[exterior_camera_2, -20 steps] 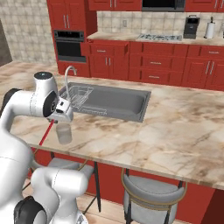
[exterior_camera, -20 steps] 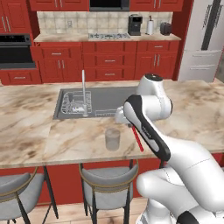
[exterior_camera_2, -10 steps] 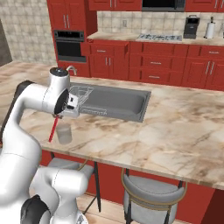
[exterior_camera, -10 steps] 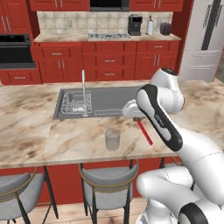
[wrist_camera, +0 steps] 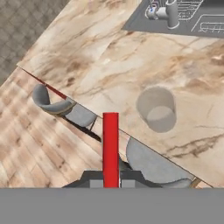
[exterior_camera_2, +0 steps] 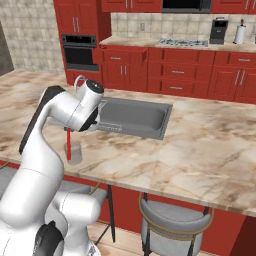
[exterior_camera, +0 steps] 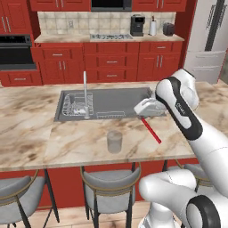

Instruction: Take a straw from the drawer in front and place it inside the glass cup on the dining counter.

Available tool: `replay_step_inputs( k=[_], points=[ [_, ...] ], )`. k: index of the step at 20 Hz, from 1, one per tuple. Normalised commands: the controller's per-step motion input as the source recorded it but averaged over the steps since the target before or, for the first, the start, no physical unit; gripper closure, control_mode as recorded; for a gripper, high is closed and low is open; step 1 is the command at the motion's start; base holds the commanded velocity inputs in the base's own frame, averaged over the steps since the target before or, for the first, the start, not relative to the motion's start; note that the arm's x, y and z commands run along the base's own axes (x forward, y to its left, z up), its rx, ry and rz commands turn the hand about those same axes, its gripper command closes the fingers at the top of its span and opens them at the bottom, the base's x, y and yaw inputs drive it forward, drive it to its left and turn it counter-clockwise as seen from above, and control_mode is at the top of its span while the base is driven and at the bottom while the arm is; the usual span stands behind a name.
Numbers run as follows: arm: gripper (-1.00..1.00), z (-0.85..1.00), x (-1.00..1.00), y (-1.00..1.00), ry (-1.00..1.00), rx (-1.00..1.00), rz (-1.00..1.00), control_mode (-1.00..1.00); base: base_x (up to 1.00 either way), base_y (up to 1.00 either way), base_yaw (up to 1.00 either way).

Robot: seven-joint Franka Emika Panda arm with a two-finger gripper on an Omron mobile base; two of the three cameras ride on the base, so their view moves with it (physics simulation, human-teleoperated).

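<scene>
Gripper (exterior_camera: pixel 143 116) clamped on the straw (exterior_camera: pixel 151 130), jaws closed on its upper end; the red stick hangs down and out from the hand, above the dining counter (exterior_camera: pixel 40 133).

Change over the last second: in the left base view the arm has swung right and lifted, so the hand that sat behind and right of the glass cup (exterior_camera: pixel 114 141) is now further off to the cup's right, and the straw's lower end has gone with it. In the right base view the straw reads nearly upright, overlapping the cup (exterior_camera_2: pixel 74 150); that is line of sight. In the hand view the straw (wrist_camera: pixel 110 148) points past the counter edge, with the cup (wrist_camera: pixel 156 108) off to one side. Judgement: insertion not yet done; the straw tip needs aligning over the cup mouth before lowering.

Containers, largest first:
- Sink (exterior_camera: pixel 104 101), steel basin set in the counter; a wire rack at its faucet end and another low one along its front edge, otherwise bare.
- Glass cup, upright near the counter's front edge; looks empty.
</scene>
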Motion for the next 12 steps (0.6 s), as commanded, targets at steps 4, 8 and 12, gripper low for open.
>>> replay_step_inputs(
  k=[4, 8, 12],
  points=[
    [1.0, 0.01, 0.0, 0.28, -0.08, 0.22, 0.13, -1.0, 0.0, 0.0, 0.0],
    [1.0, 0.18, 0.13, 0.21, -0.11, 0.2, 0.08, -1.0, 0.0, 0.0, 0.0],
    [1.0, 0.27, 0.08, 0.11, -0.11, 0.19, 0.03, -1.0, 0.0, 0.0, 0.0]
  ],
)
